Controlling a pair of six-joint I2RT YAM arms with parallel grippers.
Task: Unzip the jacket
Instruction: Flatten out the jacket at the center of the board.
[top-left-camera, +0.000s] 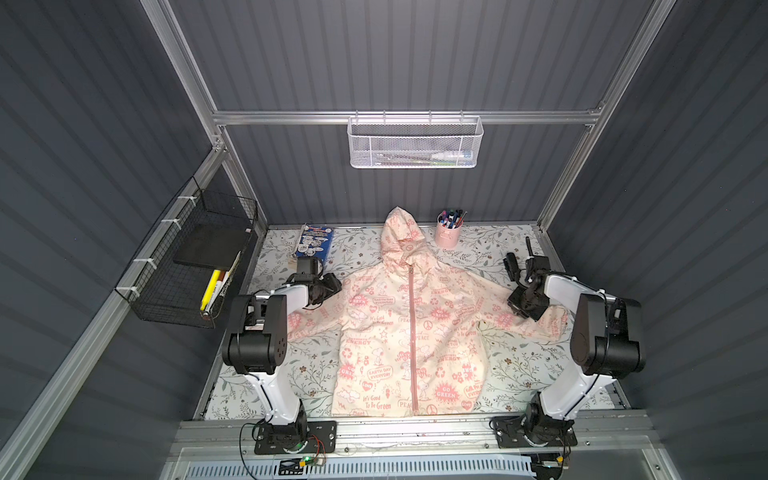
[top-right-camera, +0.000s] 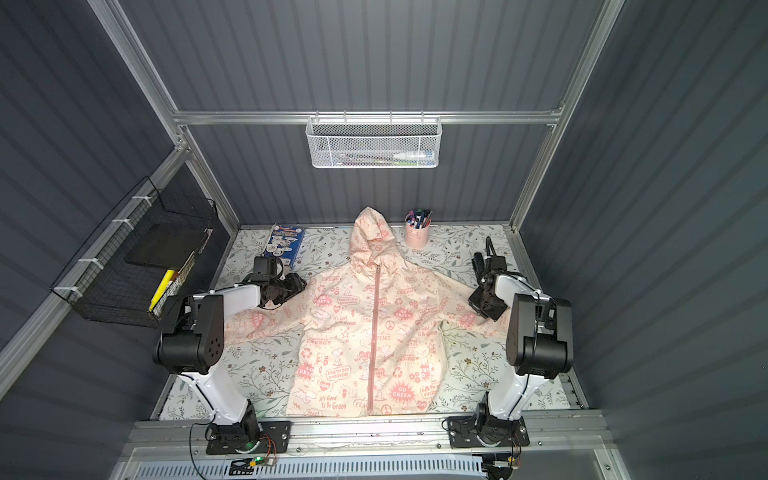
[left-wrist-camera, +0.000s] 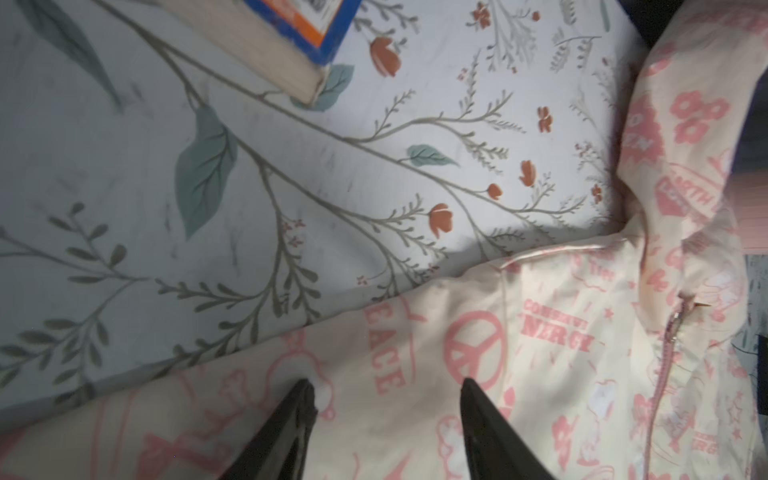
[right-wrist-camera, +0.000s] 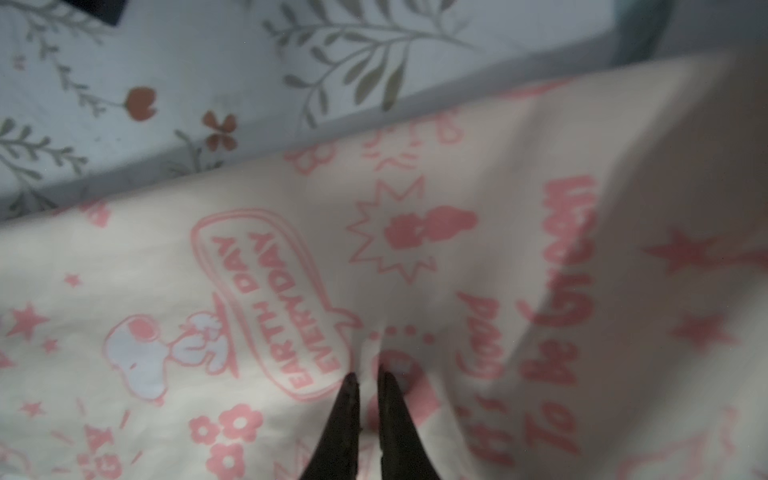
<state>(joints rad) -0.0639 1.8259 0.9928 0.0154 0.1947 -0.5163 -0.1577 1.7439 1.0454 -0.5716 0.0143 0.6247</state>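
Left fingers are spread wide, nothing between them, tips low over the shoulder on the robot's left side of the small child's hooded jacket, cream fabric covered in pink cartoon, peace-sign and slogan prints.

Over to the right fingers: nearly together, just a narrow slit between the tips. A little ridge of sleeve fabric seems to be pinched up between them, though the wrist view is soft there. That's out on the sleeve at the robot's right.

And the jacket itself lies flat and front-up in the middle of the floral-patterned worktop. Its hood points to the back wall, its hem sits at the near edge between the two arm bases, and both sleeves are spread out sideways.

Down the middle runs the pink front zipper, closed from hem to neck in both top views. In the left wrist view the zipper pull sits right up at the collar, well apart from the left fingers.

Behind the left fingers a blue-covered book lies flat at the back of the worktop, clear of the jacket. A pink cup full of pens stands upright just beside the hood.
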